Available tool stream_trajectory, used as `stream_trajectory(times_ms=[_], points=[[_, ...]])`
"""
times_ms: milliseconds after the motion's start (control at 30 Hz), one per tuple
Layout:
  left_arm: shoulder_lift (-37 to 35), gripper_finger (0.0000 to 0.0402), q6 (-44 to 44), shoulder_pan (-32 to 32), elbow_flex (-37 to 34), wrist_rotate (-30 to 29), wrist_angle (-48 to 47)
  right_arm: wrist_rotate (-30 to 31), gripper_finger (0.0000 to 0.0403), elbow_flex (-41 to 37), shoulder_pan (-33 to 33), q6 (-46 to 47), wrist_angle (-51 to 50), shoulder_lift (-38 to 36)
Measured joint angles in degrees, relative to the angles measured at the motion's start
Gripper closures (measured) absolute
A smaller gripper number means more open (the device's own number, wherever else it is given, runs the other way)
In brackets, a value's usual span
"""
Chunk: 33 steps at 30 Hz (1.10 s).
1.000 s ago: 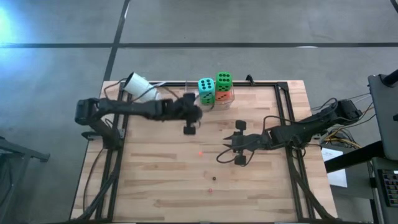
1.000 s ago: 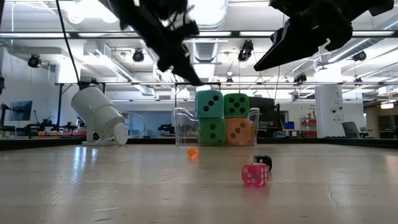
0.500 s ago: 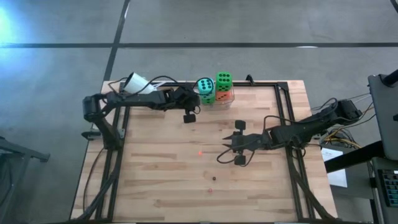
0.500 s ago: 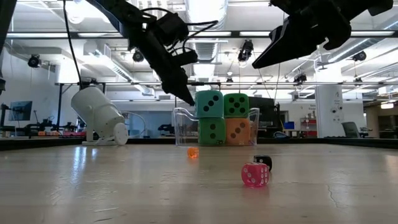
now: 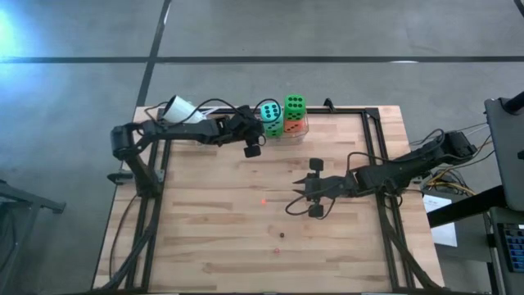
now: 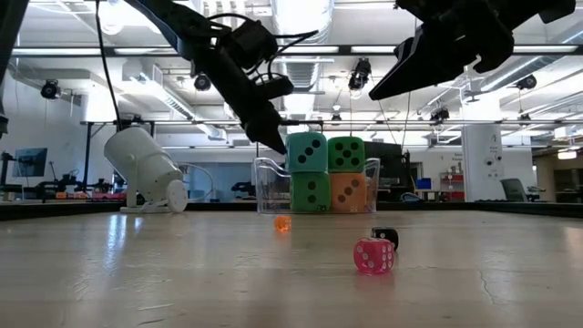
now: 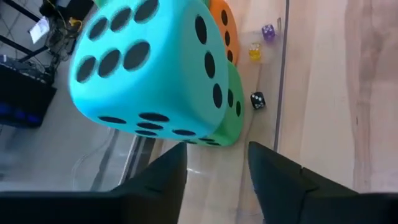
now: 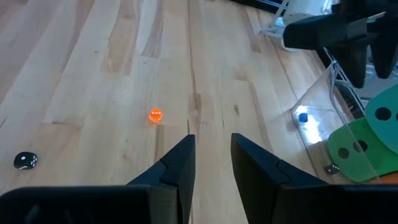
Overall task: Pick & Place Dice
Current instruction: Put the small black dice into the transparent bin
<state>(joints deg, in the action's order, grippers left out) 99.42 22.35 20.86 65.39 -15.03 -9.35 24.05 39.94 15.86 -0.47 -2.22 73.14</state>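
The left gripper (image 5: 254, 148), its fingers apart and empty, hangs beside the clear container (image 6: 269, 187), probably because it released a tiny die there, while the big dice (image 6: 326, 173) sit stacked inside; the right gripper (image 5: 301, 197) waits over mid-table, its fingers parted a little.

Big dice (image 5: 283, 117) stacked in bin (image 6: 265, 178)

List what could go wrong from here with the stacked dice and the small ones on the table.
1. The left gripper is close beside the teal die, which sits on a green die in the clear container; a nudge might topple it.
2. The right gripper hangs above the table near the small orange die; a low sweep may scatter it.
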Motion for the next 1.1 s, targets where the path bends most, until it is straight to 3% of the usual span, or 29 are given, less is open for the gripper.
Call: stream_trajectory(times_ms=[233,500,600,767,900,1100], points=[[-0.1,0.0199,0.2,0.0,0.3,0.0,0.3,0.0,0.0303,0.0,0.0,0.0,0.0,0.0],[-4.2,0.0203,-4.9,-1.0,2.2,0.0,-2.3,-0.6,0.0303,-0.1,0.0,-0.9,-0.5,0.0],[-7.7,0.0206,-5.7,-2.7,1.7,0.0,-4.9,-3.9,0.0304,-0.4,0.1,-1.5,-0.5,0.0],[-13.8,0.0209,-6.7,-9.4,-0.8,0.0,-9.2,-11.3,0.0312,-0.9,0.1,-3.2,-0.4,0.5],[-18.6,0.0207,-7.4,-17.0,-4.6,-0.2,-8.7,-12.3,0.0319,-0.8,0.4,-3.2,-0.1,2.3],[-23.0,0.0207,-9.0,-28.8,-10.4,-5.2,-6.2,-12.4,0.0329,-0.9,2.4,-0.7,0.1,5.4]])
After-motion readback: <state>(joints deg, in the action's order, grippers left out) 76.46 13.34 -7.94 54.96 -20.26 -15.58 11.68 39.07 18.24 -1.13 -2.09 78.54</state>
